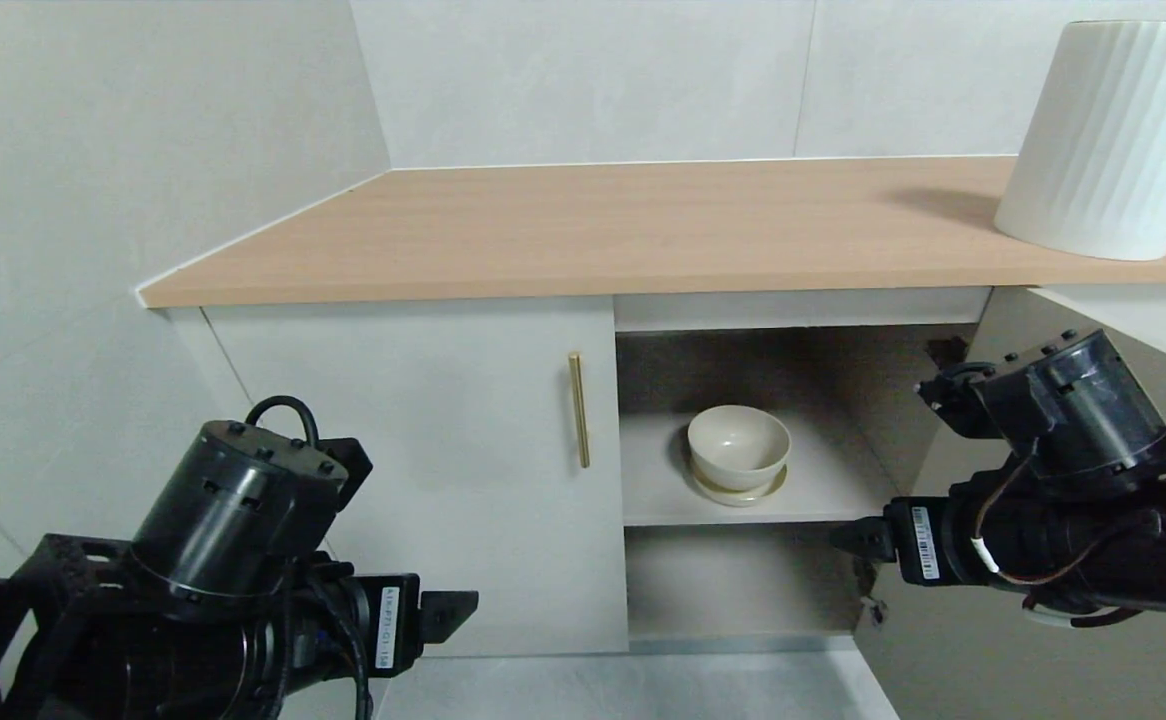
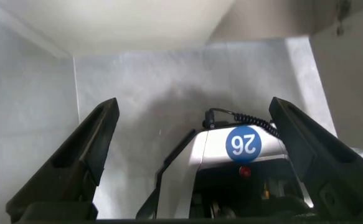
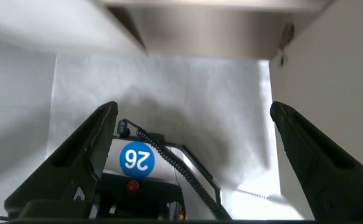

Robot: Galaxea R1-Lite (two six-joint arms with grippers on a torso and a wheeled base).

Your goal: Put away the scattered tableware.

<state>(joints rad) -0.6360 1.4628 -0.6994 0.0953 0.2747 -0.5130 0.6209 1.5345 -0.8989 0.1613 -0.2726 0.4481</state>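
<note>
The counter (image 1: 583, 225) is the biggest thing, a long wooden top at 12 o'clock. Under it is the cabinet (image 1: 413, 450). Its left door is shut and its right side is open. A tall white tub (image 1: 1113, 140) stands on the counter at 2 o'clock.

The left gripper (image 2: 193, 109) is at 7 o'clock and the right gripper (image 3: 193, 112) is at 4 o'clock. Each has its two fingers spread wide, with nothing between them.

The bowl (image 1: 738, 445) is inside the open side, on the shelf (image 1: 833, 480), near 4 o'clock from the middle. It sits on a small plate (image 1: 743, 494).

I think both are hard, smooth, fairly light and easy to break. The bowl's rim looks best to pinch, one finger inside and one outside. It could slip, so go slow.
</note>
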